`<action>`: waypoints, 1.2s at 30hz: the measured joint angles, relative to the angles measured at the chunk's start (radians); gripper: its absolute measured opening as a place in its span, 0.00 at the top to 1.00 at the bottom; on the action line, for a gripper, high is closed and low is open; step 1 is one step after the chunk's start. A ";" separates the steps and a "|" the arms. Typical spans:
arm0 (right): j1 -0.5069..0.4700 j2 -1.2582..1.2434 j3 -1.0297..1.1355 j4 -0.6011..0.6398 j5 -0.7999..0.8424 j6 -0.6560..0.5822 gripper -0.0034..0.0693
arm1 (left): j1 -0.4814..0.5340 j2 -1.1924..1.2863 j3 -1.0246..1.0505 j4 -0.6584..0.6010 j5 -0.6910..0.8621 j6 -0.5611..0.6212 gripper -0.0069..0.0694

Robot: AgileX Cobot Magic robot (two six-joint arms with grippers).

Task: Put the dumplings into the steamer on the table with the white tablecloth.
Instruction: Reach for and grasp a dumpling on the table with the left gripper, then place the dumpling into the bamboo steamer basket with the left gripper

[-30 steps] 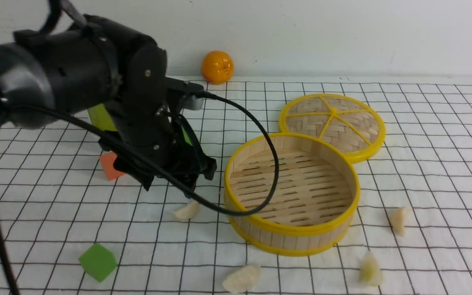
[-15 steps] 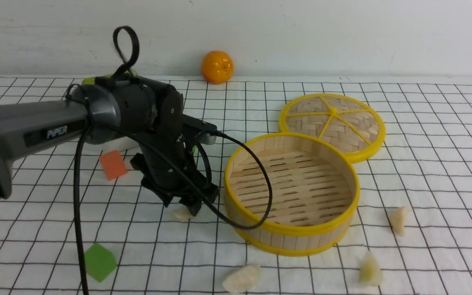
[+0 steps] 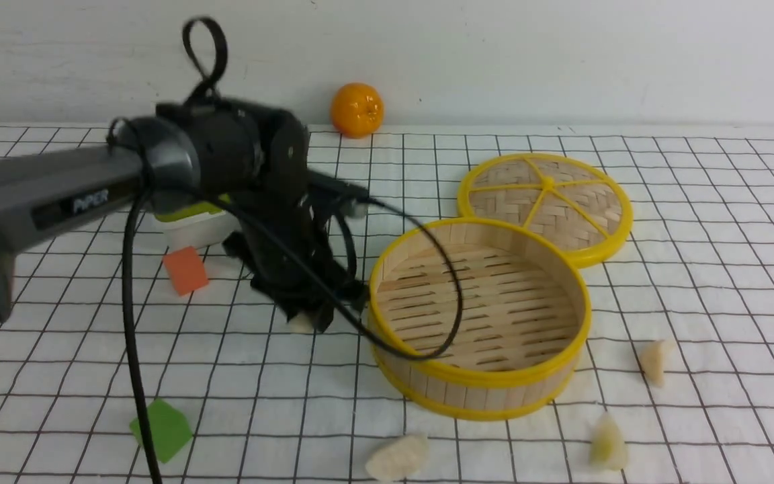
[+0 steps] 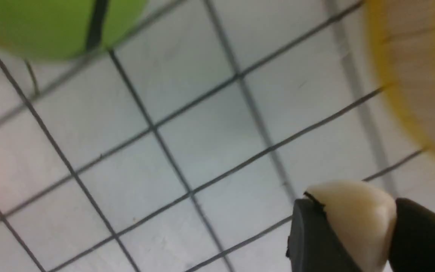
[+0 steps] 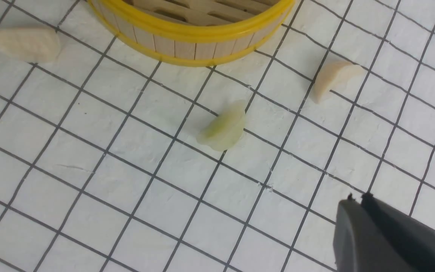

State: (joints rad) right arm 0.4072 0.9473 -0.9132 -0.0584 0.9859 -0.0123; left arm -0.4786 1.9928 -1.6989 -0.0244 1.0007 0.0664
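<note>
My left gripper [image 3: 306, 319] is shut on a cream dumpling [image 4: 353, 215], held just left of the steamer [image 3: 480, 316]; the dumpling peeks out below the fingers [image 3: 301, 324]. The steamer is a round bamboo basket with yellow rims, with nothing inside. Three dumplings lie on the white grid tablecloth [image 3: 696, 202]: one cream in front [image 3: 397, 457], one greenish at front right [image 3: 607, 442], one cream to the right [image 3: 653, 361]. They also show in the right wrist view: the front one [image 5: 23, 43], the greenish one [image 5: 223, 128], the right one [image 5: 332, 81]. My right gripper [image 5: 357, 202] is shut and empty, at the right edge.
The flat woven lid [image 3: 545, 205] lies behind the steamer. An orange [image 3: 356, 109] sits at the back. An orange cube [image 3: 185, 270] and a green cube [image 3: 160, 430] lie at the left. A white box with a green lid [image 3: 195, 222] stands behind the left arm.
My left gripper came down on the dumpling left of the steamer, closed on it, and has lifted it slightly toward the steamer. The right arm has hardly moved.
</note>
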 joint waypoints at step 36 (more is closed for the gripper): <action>0.000 -0.178 0.000 0.025 0.088 0.003 0.91 | -0.221 0.344 -0.681 0.090 0.151 -0.402 0.15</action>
State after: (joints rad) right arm 0.4072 0.7688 -0.9135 -0.0330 1.0741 -0.0090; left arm -0.6993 2.3372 -2.3796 0.0658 1.1516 -0.3353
